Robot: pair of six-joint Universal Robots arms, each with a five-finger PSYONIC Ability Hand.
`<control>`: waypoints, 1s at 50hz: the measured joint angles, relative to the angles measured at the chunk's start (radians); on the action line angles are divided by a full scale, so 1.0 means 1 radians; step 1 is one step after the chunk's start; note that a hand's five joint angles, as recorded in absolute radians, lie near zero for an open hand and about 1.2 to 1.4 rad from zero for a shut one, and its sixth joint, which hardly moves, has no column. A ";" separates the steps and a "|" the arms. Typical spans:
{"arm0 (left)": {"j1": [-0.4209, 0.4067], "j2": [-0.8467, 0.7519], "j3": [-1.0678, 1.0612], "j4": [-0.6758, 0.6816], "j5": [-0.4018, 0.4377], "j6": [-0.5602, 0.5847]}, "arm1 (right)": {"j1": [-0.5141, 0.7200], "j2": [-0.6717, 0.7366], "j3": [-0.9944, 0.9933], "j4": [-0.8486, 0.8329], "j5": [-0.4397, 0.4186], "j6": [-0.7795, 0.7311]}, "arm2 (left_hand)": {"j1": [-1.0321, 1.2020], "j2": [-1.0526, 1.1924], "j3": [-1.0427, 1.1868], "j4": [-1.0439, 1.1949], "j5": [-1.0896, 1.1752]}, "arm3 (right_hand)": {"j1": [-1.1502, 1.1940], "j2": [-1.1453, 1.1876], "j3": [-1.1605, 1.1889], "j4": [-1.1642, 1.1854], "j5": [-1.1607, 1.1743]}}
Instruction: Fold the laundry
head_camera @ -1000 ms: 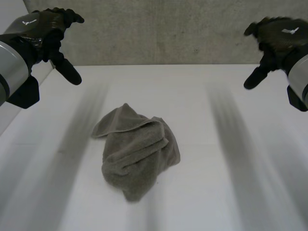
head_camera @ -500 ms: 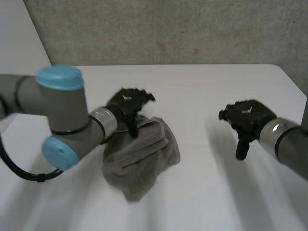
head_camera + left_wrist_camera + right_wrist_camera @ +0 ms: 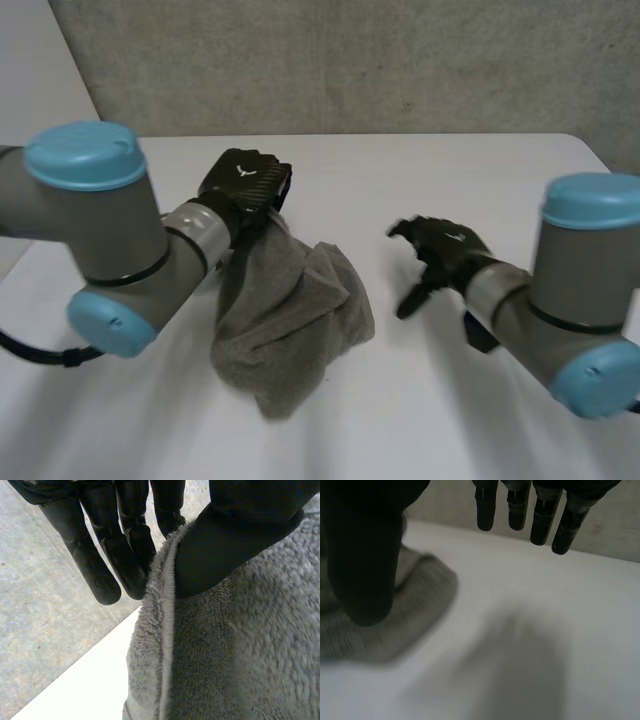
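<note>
1. Finds the grey terry towel (image 3: 290,325) bunched left of the white table's (image 3: 400,430) middle. Runs its long axis far to near, far end held up at the left hand (image 3: 243,188), narrow near end resting on the tabletop and pointing at the near edge.
2. Leaves bare tabletop to the towel's right and toward the near edge; meets a concrete wall (image 3: 400,60) along the far edge.
3. Pinches the towel's hemmed edge (image 3: 167,630) between thumb (image 3: 235,535) and straight fingers (image 3: 102,570) of the left hand, clamped at that far end.
4. Holds the right hand (image 3: 448,250) over bare table just right of the towel, apart from it, fingers (image 3: 540,515) spread and relaxed, thumb wide, gripping nothing.
</note>
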 measured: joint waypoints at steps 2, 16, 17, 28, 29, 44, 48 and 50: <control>0.005 0.054 -0.057 -0.001 0.001 0.006 | 0.037 0.053 -0.082 0.003 -0.010 0.081 | 0.000 0.000 0.000 0.000 0.000 | 0.000 0.000 0.000 0.000 0.000; 0.063 0.343 -0.312 0.000 -0.007 0.166 | 0.195 0.327 -0.400 0.031 -0.120 0.226 | 0.000 -0.002 -0.002 -0.003 0.000 | 0.000 0.000 0.000 0.000 0.000; 0.075 0.390 -0.332 0.002 -0.008 0.187 | 0.211 0.373 -0.444 0.040 -0.111 0.217 | 0.000 -0.002 -0.002 -0.002 0.000 | 0.112 0.144 0.160 0.139 0.136; 0.151 0.433 -0.262 0.071 -0.002 0.191 | 0.215 0.333 -0.658 0.017 0.055 -0.050 | 0.003 0.002 0.004 0.003 0.000 | 0.761 0.949 0.968 0.953 0.910; 0.153 0.427 -0.248 0.083 -0.003 0.191 | 0.214 0.319 -0.665 0.003 0.065 -0.072 | 0.003 0.002 0.004 0.003 0.000 | 0.761 0.949 0.968 0.953 0.910; 0.124 0.318 0.033 0.420 -0.157 0.101 | 0.158 -0.194 -0.379 -0.560 0.117 -0.463 | 0.011 0.004 0.004 0.004 0.014 | 0.761 0.949 0.968 0.958 0.911; 0.109 0.320 -0.036 0.445 -0.163 0.084 | 0.158 -0.221 -0.260 -0.512 0.099 -0.533 | 0.018 0.004 0.004 0.004 0.014 | 0.761 0.949 0.973 0.960 0.914; 0.103 0.321 -0.096 0.449 -0.155 0.081 | 0.159 -0.221 -0.204 -0.455 0.096 -0.572 | 0.019 0.004 0.004 0.004 0.014 | 0.761 0.950 0.973 0.962 0.918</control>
